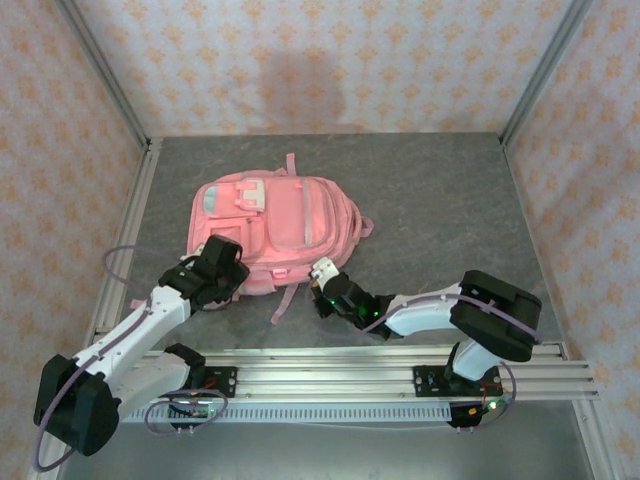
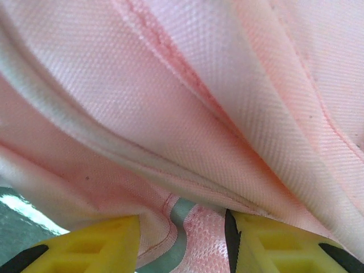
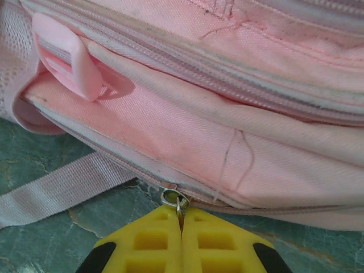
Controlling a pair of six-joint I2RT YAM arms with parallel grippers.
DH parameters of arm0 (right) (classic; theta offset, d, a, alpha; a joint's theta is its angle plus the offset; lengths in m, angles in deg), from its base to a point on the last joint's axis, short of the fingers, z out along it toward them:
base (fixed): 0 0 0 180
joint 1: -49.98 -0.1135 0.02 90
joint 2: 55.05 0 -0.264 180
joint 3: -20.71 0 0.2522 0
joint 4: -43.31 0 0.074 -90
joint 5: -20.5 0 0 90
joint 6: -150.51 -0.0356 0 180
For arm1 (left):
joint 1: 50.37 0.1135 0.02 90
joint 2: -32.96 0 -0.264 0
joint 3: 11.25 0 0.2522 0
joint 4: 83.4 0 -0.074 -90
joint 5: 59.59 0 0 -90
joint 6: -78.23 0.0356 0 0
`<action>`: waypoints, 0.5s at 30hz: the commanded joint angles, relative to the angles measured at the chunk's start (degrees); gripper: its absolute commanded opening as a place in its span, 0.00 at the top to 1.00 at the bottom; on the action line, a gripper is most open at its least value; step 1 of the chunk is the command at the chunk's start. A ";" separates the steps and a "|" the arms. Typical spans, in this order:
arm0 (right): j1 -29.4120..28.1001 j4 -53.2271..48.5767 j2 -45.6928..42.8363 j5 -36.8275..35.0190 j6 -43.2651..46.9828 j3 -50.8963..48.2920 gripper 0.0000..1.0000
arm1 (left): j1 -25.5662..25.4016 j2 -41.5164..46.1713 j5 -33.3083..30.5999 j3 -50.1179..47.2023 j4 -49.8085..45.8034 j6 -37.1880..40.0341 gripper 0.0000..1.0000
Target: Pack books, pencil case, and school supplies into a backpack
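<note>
Right wrist view: the zip pull (image 3: 181, 199) at the near edge of the backpack (image 3: 227, 136), which is laid flat on the left part of the table (image 1: 450, 200), is pinched by the right gripper (image 3: 182, 219), shut tight, presumably so the zip can be drawn along. A fold of its pink fabric is straddled by the half-parted left gripper (image 2: 182, 239), likely as a brace; whether it is clamped cannot be told.

Place: a robot test cell in a lab.
Walls: pale panels printed with orange floral motifs (image 1: 330, 50) enclose the grey stone-patterned table (image 1: 440, 200) behind and on both sides.
Frame: bare silver aluminium posts (image 1: 107, 75) rise at the table's far corners.
Mounting: a slotted silver aluminium rail (image 1: 350, 378) along the table's near edge carries two white-and-black robot arms (image 1: 130, 335).
</note>
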 commanded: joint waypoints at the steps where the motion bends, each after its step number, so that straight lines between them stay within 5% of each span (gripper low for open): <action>1: 1.21 -8.83 -0.77 -3.22 3.37 3.45 1.00 | 3.15 -1.71 -7.50 1.54 -0.15 0.77 0.57; 15: 9.35 -23.55 -1.06 -1.02 6.48 7.63 1.00 | 7.54 -6.98 -6.22 4.47 2.09 3.87 0.58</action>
